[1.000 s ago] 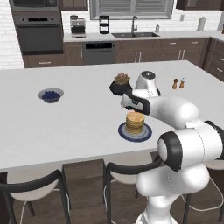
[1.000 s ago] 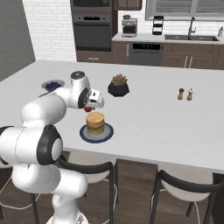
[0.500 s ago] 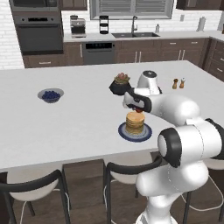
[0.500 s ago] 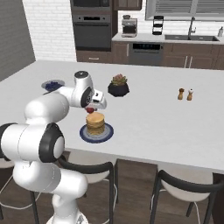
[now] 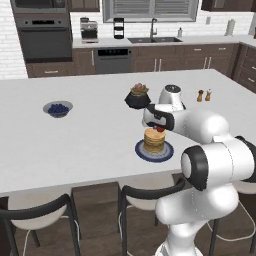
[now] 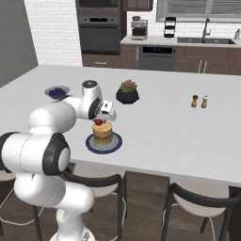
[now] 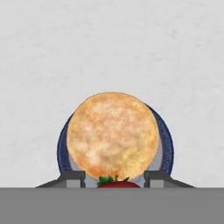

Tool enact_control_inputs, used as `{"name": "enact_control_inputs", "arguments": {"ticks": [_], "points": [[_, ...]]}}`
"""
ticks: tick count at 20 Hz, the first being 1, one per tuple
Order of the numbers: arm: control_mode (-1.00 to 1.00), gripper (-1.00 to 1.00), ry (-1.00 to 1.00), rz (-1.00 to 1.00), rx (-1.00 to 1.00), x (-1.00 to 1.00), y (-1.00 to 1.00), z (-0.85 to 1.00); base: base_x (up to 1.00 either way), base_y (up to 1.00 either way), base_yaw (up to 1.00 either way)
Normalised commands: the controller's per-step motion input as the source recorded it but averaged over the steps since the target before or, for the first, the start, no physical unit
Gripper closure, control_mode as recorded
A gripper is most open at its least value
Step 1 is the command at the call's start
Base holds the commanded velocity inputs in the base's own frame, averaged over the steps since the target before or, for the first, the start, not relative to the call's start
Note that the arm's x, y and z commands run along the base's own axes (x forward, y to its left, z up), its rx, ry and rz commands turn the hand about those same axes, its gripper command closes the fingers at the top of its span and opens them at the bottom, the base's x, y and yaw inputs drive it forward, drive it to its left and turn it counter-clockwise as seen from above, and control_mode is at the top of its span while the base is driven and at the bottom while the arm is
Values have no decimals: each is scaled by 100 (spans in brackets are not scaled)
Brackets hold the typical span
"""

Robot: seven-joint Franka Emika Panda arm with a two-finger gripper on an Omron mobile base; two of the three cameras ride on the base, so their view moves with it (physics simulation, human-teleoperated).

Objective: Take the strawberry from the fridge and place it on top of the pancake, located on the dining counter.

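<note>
Gripper [image 6: 99, 119] clamped on the strawberry [image 6: 98, 122] has come down since a second ago and now hangs just above the pancake [image 6: 102, 132] on the dining counter [image 6: 160, 122], so release looks near.

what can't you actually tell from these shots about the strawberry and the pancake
- Strawberry, hand view: the grey gripper body hides most of it; leaf tips and a red sliver show.
- Whether it touches the pancake: too small in both base views; it sits right at the stack's top under the tool.
- Tool's grip on the strawberry: the white hand hides the contact in the base views.
- Plate, hand view: its near rim is hidden.
</note>
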Motion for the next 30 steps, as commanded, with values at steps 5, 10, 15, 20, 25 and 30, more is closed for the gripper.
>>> {"name": "enact_control_inputs", "arguments": {"ticks": [5,10,15,20,25,30], "points": [[-100,100,0,0,0,26,0,0,0,0,0],[-100,100,0,0,0,17,0,-8,0,0,0],[-100,100,0,0,0,0,0,-14,0,0,0],[-100,100,0,0,0,1,0,-9,0,0,0],[-100,100,0,0,0,0,0,-8,0,0,0],[-100,100,0,0,0,0,0,-5,0,0,0]]}}
